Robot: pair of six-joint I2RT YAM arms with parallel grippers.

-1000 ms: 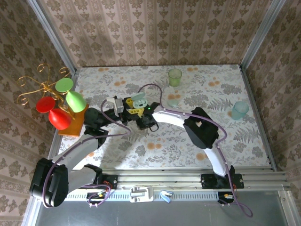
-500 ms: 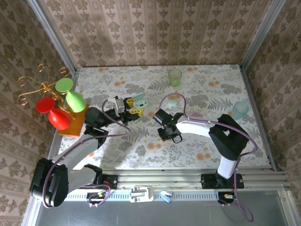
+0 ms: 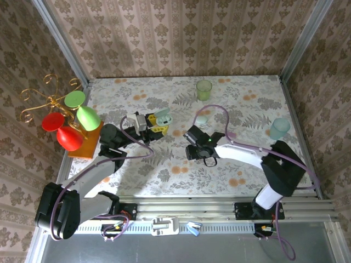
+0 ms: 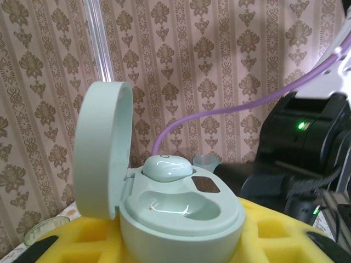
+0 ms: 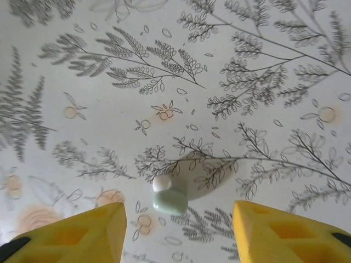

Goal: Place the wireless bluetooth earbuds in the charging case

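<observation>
— Earbud, location?
— Loose on the worktop, about the middle and well clear of all four edges. It lies on the printed cloth under the right pincer, whose yellow fingers stand spread on either side and touch nothing. A second bud is seated in the case.

— Case condition?
— Lid is hinged up and one socket is vacant. The left pincer is pressed together on the case body, left of mid-worktop.

— Handling assessment?
— Judged very light, rigid, smooth and rounded, so it could roll or squirt out from between the pads. Recommend taking it across the mint body, low to the cloth. Leave the whitish end free and close gently.

— Clearances?
— Flat cloth lies all round the loose bud, with nothing beside it. The green cup is near the far edge and the teal cup is near the right edge. The clear cup is beyond the right arm and the goblet stand is at the left edge. All are well apart from the bud. The tight spot is at the case, where the raised lid stands on one side and the seated bud is just beside the vacant socket. The two arms would also come close together there.
</observation>
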